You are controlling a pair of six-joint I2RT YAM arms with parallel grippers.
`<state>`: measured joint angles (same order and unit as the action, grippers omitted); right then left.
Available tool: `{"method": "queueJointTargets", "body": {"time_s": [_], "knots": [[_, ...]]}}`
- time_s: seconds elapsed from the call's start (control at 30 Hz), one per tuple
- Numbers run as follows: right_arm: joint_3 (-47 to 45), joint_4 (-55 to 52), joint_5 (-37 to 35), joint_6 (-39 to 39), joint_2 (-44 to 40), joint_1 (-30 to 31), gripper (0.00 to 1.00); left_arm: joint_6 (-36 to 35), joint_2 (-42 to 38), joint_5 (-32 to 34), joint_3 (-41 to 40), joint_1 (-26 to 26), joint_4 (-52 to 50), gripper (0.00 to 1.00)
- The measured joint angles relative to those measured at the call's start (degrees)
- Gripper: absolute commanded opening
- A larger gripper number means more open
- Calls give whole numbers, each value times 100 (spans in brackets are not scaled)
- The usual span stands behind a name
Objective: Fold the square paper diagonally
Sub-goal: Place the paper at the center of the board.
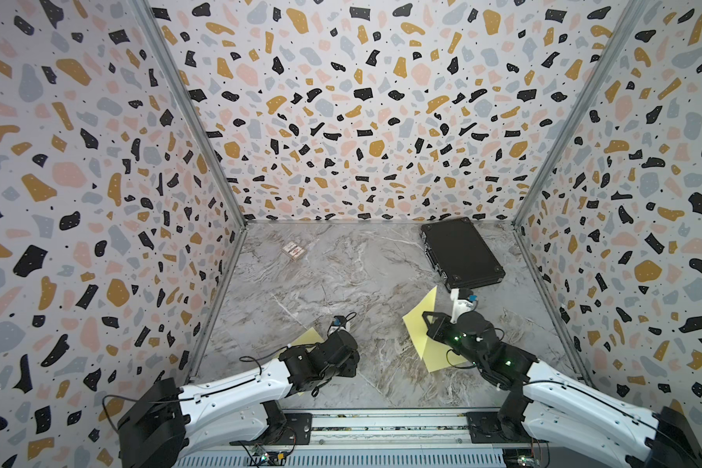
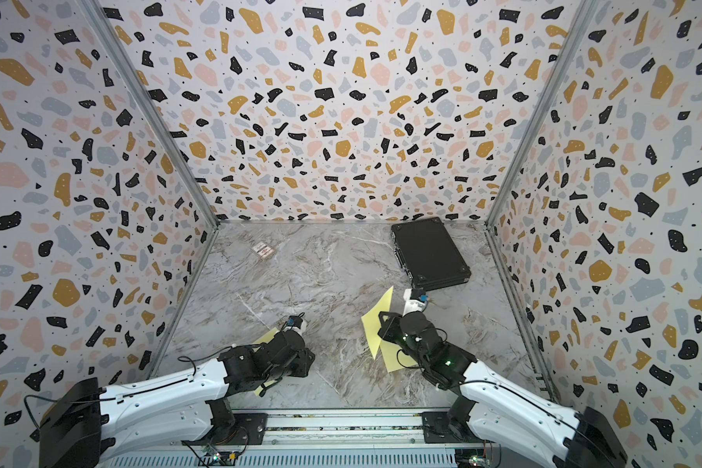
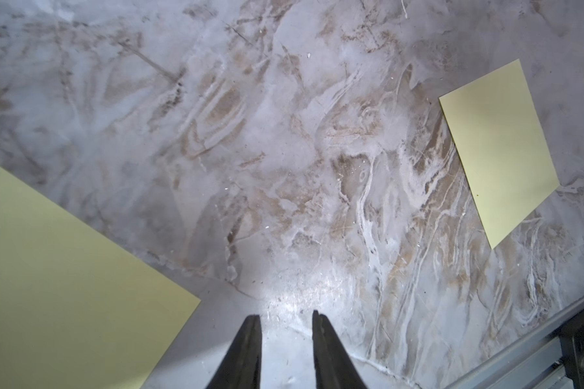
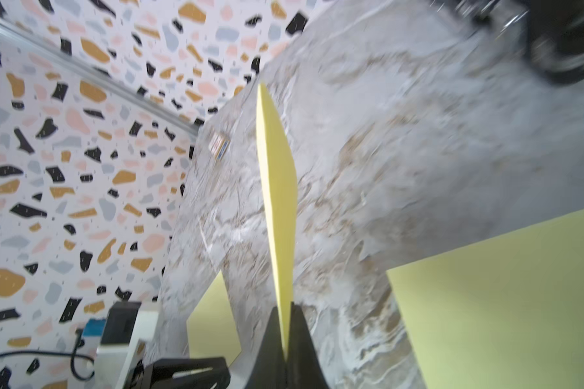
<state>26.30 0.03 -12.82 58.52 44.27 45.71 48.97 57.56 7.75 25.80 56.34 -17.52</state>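
The right fingers pinch a corner of the yellow square paper, raised on edge at the bench's three o'clock, running twelve-to-six. The left fingers, slightly spread, hang empty toward seven o'clock, nearer the front edge.

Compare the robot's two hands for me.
The left hand stands open, nothing between its jaws; the right hand is shut on a yellow paper. The left hand points at the marble table; the right hand holds that paper up. Both have black fingers.
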Motion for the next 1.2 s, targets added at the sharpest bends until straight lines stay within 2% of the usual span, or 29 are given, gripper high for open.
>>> {"method": "queueJointTargets", "body": {"time_s": [0.1, 0.2, 0.37, 0.47, 0.67, 0.87, 1.2], "knots": [[-46, -479, -229, -160, -741, -748, 0, 20, -229, -37, -236, 0, -2, 30], [-122, -682, -190, -227, -881, -1622, 0, 85, -376, -98, -393, 0, -9, 29], [-422, -411, 476, -203, -68, -3169, 0, 212, -553, -157, -468, 0, 9, 28], [-570, -74, 887, -160, 686, -3781, 0, 282, -623, -170, -501, 0, 26, 28], [-636, 855, 1276, -151, 1847, -4336, 0, 393, -634, -190, -612, 0, 127, 22], [-839, 1853, 1390, -70, 2835, -4798, 0, 455, -616, -190, -680, 0, 238, 22], [-610, 2437, 1303, 39, 3626, -4883, 0, 544, -601, -188, -691, 0, 267, 22]]}}
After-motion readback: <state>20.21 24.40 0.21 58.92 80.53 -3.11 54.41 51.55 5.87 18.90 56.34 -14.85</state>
